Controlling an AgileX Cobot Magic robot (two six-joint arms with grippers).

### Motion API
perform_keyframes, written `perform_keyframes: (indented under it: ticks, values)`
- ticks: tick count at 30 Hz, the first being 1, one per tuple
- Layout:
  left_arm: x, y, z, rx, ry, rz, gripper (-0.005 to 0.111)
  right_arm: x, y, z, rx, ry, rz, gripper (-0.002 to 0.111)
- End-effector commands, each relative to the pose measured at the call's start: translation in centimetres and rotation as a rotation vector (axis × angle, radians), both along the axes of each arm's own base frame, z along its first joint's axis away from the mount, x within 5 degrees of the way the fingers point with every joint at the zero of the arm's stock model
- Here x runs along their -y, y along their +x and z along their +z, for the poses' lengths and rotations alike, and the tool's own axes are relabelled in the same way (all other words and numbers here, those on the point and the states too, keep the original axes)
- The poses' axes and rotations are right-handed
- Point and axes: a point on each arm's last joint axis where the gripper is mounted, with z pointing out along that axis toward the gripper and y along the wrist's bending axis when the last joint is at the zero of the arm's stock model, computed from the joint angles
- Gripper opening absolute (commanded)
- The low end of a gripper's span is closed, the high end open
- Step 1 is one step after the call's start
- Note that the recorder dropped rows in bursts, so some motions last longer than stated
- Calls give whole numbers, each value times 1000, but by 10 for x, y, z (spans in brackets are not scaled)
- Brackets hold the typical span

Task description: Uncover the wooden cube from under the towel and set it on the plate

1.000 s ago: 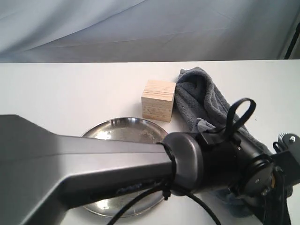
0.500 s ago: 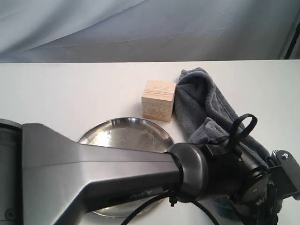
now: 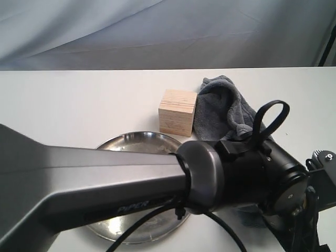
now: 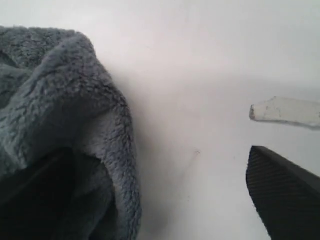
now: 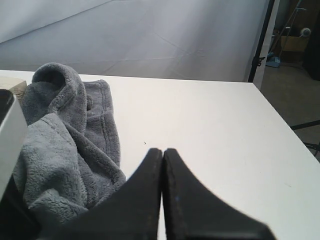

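Observation:
The wooden cube (image 3: 177, 112) stands uncovered on the white table, just behind the steel plate (image 3: 137, 143). The blue-grey towel (image 3: 220, 105) lies bunched to the cube's right, touching it. My left arm (image 3: 236, 176) crosses the foreground and hides the towel's near part and much of the plate. In the left wrist view my left gripper (image 4: 155, 170) is open: one dark finger (image 4: 280, 195) hangs over bare table, and the other is dark under the towel's (image 4: 60, 110) fold. Beside the towel (image 5: 65, 135), my right gripper (image 5: 162, 150) is shut on nothing, high over the table.
A grey cloth backdrop (image 3: 168, 31) hangs behind the table's far edge. The table's right edge (image 5: 280, 125) drops off to a floor with a dark stand. The end of my left arm (image 3: 323, 173) sits at the lower right.
My left arm dipped low, then rose and shifted back. The towel now looks more bunched beside the cube. Cube and plate have not moved.

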Motion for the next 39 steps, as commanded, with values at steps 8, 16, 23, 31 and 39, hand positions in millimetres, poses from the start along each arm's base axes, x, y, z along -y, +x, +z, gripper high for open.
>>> perform_keyframes:
  ticks: [8, 16, 23, 31, 39]
  values:
    - [-12, -6, 4, -23, 133, -43, 90, 0, 0, -2, -6, 9, 5, 3]
    - [-13, -7, 22, -9, 99, -43, 90, 0, 0, -2, -6, 9, 5, 3]
    - [-13, -6, 34, 13, 59, -41, 92, 0, 0, -2, -6, 9, 5, 3]
    - [-16, -6, 58, 47, 6, -38, 105, 0, 0, -2, -6, 9, 5, 3]
    - [-32, 46, 108, 109, -279, 288, 105, 0, 0, -2, -6, 9, 5, 3]
